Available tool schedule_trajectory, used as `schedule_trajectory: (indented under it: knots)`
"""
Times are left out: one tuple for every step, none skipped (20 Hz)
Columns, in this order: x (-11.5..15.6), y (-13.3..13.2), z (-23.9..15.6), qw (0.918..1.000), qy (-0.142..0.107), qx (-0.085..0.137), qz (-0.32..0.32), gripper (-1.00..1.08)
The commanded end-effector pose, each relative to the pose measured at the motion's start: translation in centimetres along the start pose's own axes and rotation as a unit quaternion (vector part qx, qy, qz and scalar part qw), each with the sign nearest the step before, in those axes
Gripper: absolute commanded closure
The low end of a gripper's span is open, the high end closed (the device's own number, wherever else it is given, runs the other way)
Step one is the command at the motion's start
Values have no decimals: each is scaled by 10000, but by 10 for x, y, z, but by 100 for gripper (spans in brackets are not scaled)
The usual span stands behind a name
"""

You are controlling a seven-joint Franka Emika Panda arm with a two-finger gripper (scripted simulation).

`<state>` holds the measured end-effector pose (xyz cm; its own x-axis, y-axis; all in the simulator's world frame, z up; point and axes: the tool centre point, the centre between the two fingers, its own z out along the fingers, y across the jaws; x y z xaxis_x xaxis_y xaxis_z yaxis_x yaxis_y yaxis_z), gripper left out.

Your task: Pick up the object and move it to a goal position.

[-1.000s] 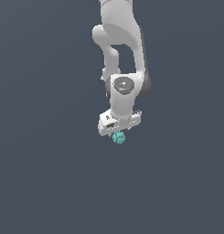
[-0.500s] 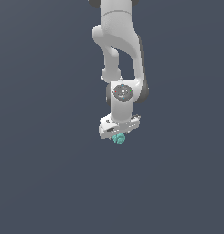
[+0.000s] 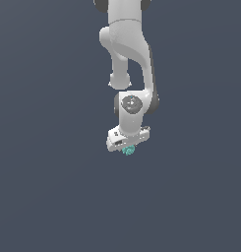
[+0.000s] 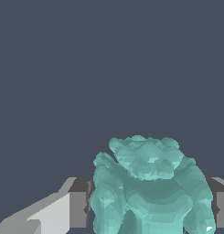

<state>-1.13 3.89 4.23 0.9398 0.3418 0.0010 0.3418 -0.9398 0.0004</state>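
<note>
The object is a small teal-green figure with a head and arms. It sits just under the white gripper [image 3: 127, 148] at the end of the arm, near the middle of the exterior view. In the wrist view the figure [image 4: 150, 187] fills the space between the two grey fingertip pads [image 4: 79, 208], which press on either side of it. The gripper is shut on the figure. The fingers are mostly hidden behind the hand in the exterior view.
The white Franka arm [image 3: 127, 59] reaches down from the top of the exterior view. A plain dark grey-blue surface [image 3: 43, 197] lies all around; no goal marker shows.
The arm has moved down a little with the figure held in it; the hand sits slightly lower in the exterior view than a second ago.
</note>
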Motion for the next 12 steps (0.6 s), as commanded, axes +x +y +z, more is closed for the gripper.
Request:
schedule_trajectory:
  knots:
    - [0,0,1,10000,-5,2,-3,108]
    - [0,0,1,10000,-5,2,-3,108]
    - [0,0,1,10000,-5,2,-3,108]
    - [0,0,1,10000,-5,2,-3,108]
    - [0,0,1,10000,-5,2,-3,108]
    - [0,0,1,10000,-5,2,-3,108]
    - [0,0,0,10000,2,-1,1,108]
    - [0,0,0,10000,2,-1,1,108]
    - [0,1,-1,10000,2,-1,1,108]
    - [0,1,-3,10000,2,-1,1,108]
    - [1,2,-5,10000,2,-1,1,108]
    - [1,2,-8,10000,2,-1,1,108]
